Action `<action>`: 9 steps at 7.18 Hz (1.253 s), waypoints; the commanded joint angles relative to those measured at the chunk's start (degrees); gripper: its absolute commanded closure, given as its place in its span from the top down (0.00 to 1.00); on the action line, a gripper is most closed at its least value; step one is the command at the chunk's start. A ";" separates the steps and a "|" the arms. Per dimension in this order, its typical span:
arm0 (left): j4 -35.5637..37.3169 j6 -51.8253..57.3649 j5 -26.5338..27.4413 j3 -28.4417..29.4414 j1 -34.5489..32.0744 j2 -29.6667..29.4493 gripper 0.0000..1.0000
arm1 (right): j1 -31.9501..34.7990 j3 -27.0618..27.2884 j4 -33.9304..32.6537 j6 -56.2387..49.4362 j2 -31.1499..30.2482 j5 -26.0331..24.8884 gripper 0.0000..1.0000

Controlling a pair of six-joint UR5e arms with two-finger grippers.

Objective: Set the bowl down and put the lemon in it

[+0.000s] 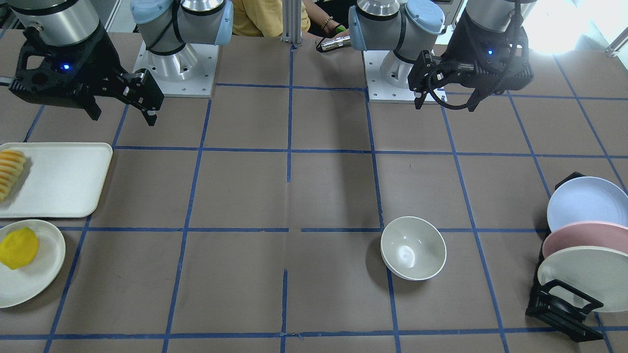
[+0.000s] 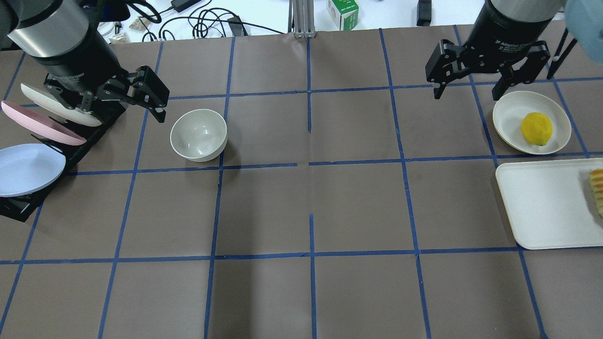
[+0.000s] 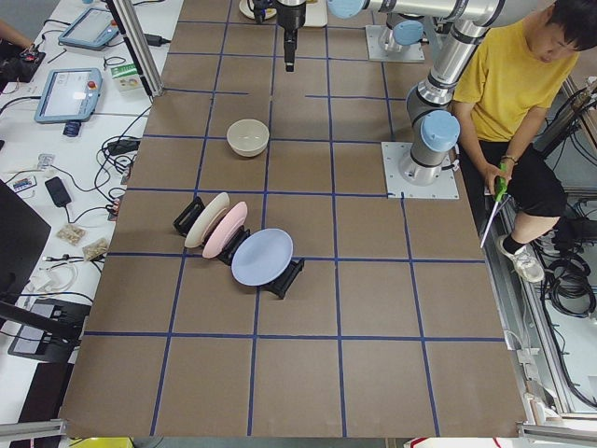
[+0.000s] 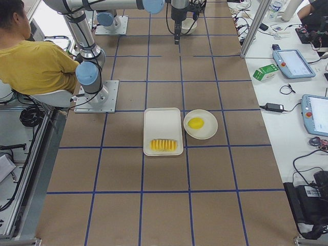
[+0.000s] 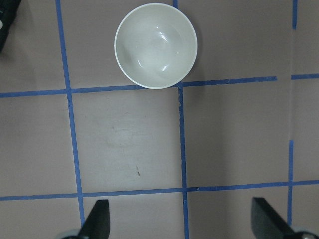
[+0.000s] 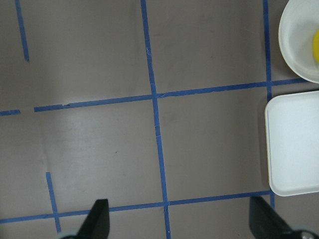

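Off-white bowl stands upright on the table, near the left gripper; lemon lies on a flat plate, well apart from the bowl — just beside the right gripper, the nearer arm; both grippers hang empty, jaws apart.

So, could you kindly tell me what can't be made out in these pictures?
- Lemon: right wrist view, cut by the right edge; only a sliver shows.
- Sliced food: overhead view, cut by the right edge.
- Rack: overhead view, mostly hidden under its plates.
- Left hand: left wrist view, only the fingertips show above the bottom edge.
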 commanded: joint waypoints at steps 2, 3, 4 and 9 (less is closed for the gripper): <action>0.03 -0.06 0.18 0.41 -0.13 -1.60 1.00 | -0.09 0.29 0.13 -0.03 0.16 -1.00 1.00; -0.06 0.29 0.18 0.85 -0.04 -1.09 1.00 | -0.70 0.38 -0.22 -0.90 0.51 -1.18 1.00; -0.15 0.38 0.01 1.46 0.05 -0.48 1.00 | -0.62 0.55 -0.48 -1.25 1.47 -1.01 1.00; 12.79 4.68 -0.07 2.35 4.70 -17.12 1.00 | -23.60 1.52 -8.78 -21.08 11.12 -1.00 1.00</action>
